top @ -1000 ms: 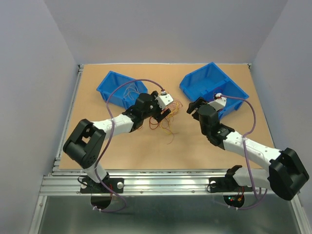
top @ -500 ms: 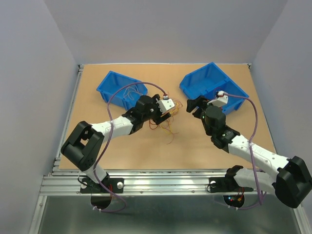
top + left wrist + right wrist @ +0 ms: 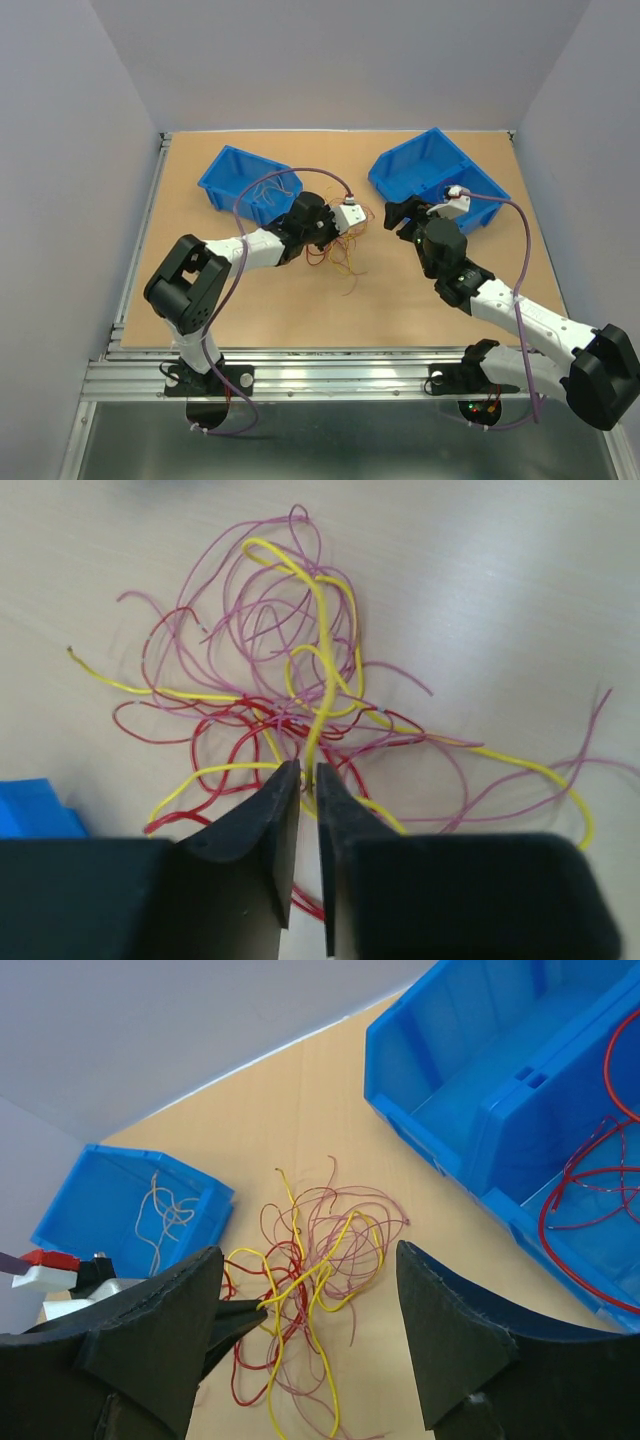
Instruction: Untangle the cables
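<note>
The cables (image 3: 342, 252) lie as a loose tangle of yellow, red and pinkish-purple wires on the table between the two blue bins. From the left wrist the cables (image 3: 300, 680) spread out just past my left gripper (image 3: 307, 770), whose jaws stand almost together on a yellow cable running between them. In the top view the left gripper (image 3: 330, 238) sits low at the tangle's left edge. My right gripper (image 3: 308, 1252) hangs open above the cables (image 3: 310, 1280), and in the top view the right gripper (image 3: 397, 218) is to the tangle's right, touching nothing.
A blue bin (image 3: 225, 175) at the back left holds a few pale wires (image 3: 265, 188). A larger blue bin (image 3: 400, 165) at the back right holds red wires (image 3: 580, 1180). Grey walls enclose the table on three sides.
My left gripper has gone from open to shut on a yellow cable at the tangle's left edge, and its arm has shifted. The right gripper swung slightly back, staying open.
</note>
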You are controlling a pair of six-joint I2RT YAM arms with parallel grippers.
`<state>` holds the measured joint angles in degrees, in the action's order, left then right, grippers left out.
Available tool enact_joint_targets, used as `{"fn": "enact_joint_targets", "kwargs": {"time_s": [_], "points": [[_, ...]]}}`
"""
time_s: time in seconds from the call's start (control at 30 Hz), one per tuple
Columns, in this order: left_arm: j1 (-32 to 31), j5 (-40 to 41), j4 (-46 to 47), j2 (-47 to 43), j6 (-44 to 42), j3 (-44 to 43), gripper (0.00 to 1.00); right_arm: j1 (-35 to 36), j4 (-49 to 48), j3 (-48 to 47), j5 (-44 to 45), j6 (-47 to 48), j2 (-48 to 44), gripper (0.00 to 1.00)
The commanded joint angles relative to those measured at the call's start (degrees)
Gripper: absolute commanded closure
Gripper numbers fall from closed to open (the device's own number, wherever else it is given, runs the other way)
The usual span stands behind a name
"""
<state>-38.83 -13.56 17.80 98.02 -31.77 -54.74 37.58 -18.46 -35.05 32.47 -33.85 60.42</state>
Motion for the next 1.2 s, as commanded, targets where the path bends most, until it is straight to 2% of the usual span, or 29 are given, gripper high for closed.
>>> {"fn": "enact_joint_targets", "kwargs": {"time_s": [0.0, 0.23, 0.3, 0.37, 0.43, 0.57, 0.63, 0.67, 0.7, 0.8, 0.87, 0.93, 1.07, 1.17], "points": [[-0.3, -1.8, -1.4, -0.9, 1.2, -4.5, 1.0, 0.3, -3.2, 0.7, 0.9, 1.3, -0.5, 0.25], [-1.1, -4.7, -10.5, -7.4, 6.9, -13.3, 1.0, 0.3, -3.2, 0.9, 1.8, 2.6, -0.3, 0.25], [-1.2, -5.3, -16.3, -7.4, 7.2, -18.8, 1.0, 0.3, -3.3, 0.8, 1.8, 2.8, 0.8, 0.25], [-1.2, -5.4, -17.7, -8.3, 7.1, -20.8, 1.0, 0.4, -3.3, 0.7, 1.8, 2.6, 1.7, 0.25], [-1.1, -5.0, -16.3, -10.5, 6.8, -19.0, 1.0, 0.3, -3.3, 0.6, 1.7, 2.3, 2.2, 0.25], [-1.0, -2.7, -11.0, -20.3, 6.1, -12.1, 1.0, 0.3, -3.6, 0.5, 0.9, 1.9, 2.6, 0.25], [-0.5, -3.1, -9.1, -23.9, 7.3, -9.4, 1.0, 0.3, -4.1, 0.5, -1.9, 3.3, 2.8, 0.25], [0.1, -6.2, -8.8, -27.5, 7.9, -8.8, 1.0, 0.3, -5.8, 0.8, -4.7, 7.3, 2.9, 0.25], [0.2, -7.3, -8.8, -29.2, 8.2, -8.2, 1.0, 0.3, -7.2, 1.0, -12.6, 9.4, 3.0, 0.25], [0.2, -9.4, -10.0, -33.8, 10.0, -9.1, 1.0, 0.4, -13.9, 3.2, -24.4, 13.3, 3.8, 0.25], [0.2, -10.9, -11.3, -35.2, 10.1, -10.6, 1.0, 0.4, -17.2, 3.8, -27.3, 13.9, 4.5, 0.23], [0.2, -12.6, -14.3, -35.4, 10.1, -14.1, 1.0, 0.3, -17.4, 2.9, -30.6, 14.9, 6.6, 0.22], [0.2, -21.1, -21.3, -32.6, 9.5, -21.6, 1.0, 0.3, -18.2, 1.0, -37.4, 14.9, 10.8, 0.22], [0.2, -21.1, -26.8, -28.4, 9.8, -30.5, 1.0, 0.5, -18.2, -0.2, -39.8, 14.1, 13.8, 0.24]]}}
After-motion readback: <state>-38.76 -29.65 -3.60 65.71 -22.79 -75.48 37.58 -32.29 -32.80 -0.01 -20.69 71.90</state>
